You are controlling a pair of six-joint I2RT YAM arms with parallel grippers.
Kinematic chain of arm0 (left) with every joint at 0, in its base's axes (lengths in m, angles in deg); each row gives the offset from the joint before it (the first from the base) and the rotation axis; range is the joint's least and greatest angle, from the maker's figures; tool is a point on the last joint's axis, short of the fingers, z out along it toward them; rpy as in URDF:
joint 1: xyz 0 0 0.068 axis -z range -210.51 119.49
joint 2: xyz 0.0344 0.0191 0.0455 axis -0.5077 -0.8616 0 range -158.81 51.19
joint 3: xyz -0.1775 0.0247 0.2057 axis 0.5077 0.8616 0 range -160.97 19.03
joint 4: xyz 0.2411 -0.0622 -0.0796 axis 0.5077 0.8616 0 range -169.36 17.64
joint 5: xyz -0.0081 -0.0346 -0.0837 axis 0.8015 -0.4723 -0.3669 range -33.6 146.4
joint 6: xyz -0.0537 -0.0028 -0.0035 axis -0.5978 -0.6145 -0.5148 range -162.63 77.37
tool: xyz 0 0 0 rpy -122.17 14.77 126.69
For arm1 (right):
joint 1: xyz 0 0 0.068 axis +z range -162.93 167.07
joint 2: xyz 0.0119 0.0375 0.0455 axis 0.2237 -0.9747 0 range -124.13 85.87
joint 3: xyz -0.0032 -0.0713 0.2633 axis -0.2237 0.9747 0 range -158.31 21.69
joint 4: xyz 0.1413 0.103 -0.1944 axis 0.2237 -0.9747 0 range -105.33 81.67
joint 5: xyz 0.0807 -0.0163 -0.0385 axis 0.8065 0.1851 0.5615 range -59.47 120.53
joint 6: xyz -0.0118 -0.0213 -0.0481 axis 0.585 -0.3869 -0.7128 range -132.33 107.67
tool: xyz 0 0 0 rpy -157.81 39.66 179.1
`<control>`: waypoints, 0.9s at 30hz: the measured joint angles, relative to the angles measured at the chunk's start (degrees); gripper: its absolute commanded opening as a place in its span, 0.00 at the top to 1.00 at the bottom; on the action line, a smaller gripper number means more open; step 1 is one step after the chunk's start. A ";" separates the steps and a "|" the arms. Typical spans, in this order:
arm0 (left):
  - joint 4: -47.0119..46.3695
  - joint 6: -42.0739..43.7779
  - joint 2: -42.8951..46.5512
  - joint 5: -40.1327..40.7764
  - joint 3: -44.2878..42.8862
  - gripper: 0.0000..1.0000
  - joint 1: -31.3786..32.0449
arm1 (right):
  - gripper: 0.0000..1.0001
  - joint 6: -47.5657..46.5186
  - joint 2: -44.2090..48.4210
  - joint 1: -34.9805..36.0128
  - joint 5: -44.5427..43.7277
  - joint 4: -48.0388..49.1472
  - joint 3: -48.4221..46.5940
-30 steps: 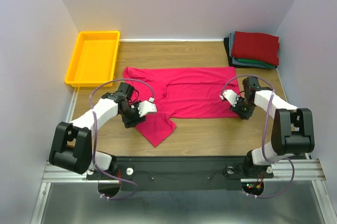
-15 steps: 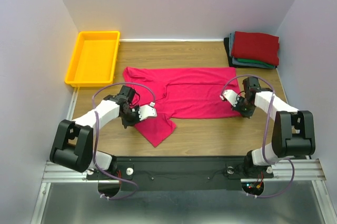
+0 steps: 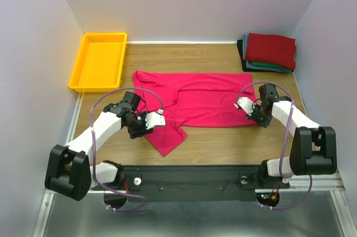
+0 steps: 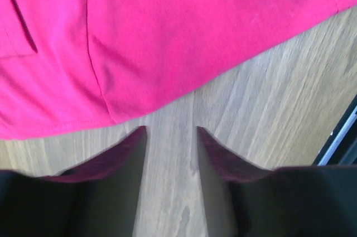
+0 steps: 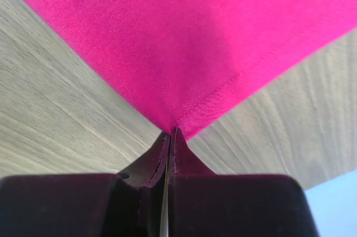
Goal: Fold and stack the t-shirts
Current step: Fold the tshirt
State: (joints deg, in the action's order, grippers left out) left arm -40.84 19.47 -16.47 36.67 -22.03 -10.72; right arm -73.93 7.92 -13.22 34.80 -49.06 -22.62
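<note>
Your left gripper (image 4: 170, 132) closed a moment ago and has come partway apart again, with only bare table (image 4: 268, 109) between its fingers. The red shirt (image 3: 206, 98) lies just ahead of its tips, and its edge is not caught. That grab looks missed, so you would need to push forward over the hem and close again. Your right gripper (image 5: 169, 134) has pressed together and stays so, pinching the shirt's near corner right at its tips. Until both sides hold cloth, lifting for the fold would likely drag the shirt askew. The pile of folded shirts (image 3: 270, 52) waits well beyond the right gripper, untouched.
</note>
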 measured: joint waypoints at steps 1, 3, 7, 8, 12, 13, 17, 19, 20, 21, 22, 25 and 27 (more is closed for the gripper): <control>-0.35 -0.13 -0.39 0.02 0.00 0.39 0.42 | 0.99 0.13 -0.59 0.00 0.02 0.00 0.00; -1.53 -0.31 -1.79 -0.04 0.02 0.39 1.14 | 0.99 0.31 -1.53 0.00 0.07 -0.07 -0.02; -5.22 -0.55 -6.93 -0.02 0.44 0.39 2.36 | 0.99 0.44 -2.36 0.00 0.09 -0.28 -0.26; -6.10 -0.59 -7.78 0.00 0.66 0.39 2.64 | 0.99 0.48 -2.47 0.00 0.09 -0.31 -0.26; -8.79 -0.96 -11.04 0.22 1.18 0.46 4.28 | 0.99 0.57 -3.23 0.00 0.20 -0.39 -0.35; -9.16 -1.07 -11.19 0.28 1.20 0.60 4.59 | 0.99 0.57 -3.37 0.00 0.20 -0.42 -0.35; -10.34 -1.18 -11.30 0.35 1.20 0.99 5.51 | 1.00 0.55 -3.45 0.00 0.20 -0.42 -0.35; -10.78 -1.03 -11.21 0.55 1.20 1.00 5.68 | 0.99 0.55 -3.45 0.00 0.17 -0.46 -0.35; -10.60 -0.96 -10.91 0.55 1.33 1.00 5.66 | 1.00 0.55 -3.41 0.00 0.15 -0.50 -0.35; -10.19 -0.79 -10.38 0.59 1.64 1.00 5.68 | 0.99 0.55 -3.19 0.00 0.11 -0.66 -0.35; -9.55 -0.68 -9.86 0.68 1.86 1.00 5.68 | 0.99 0.52 -2.49 0.00 0.00 -1.05 -0.35; -4.37 -0.02 -5.11 0.63 2.05 1.00 5.73 | 0.99 0.33 1.11 0.00 -0.24 -2.45 -0.31; -0.79 0.55 -1.14 0.42 1.81 1.00 5.73 | 0.99 0.09 4.13 0.00 -0.35 -3.74 -0.31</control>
State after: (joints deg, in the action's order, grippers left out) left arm -41.63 20.02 -17.60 37.09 -20.21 -4.99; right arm -73.84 12.05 -13.22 34.45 -52.80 -22.93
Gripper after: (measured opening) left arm 0.026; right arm 0.014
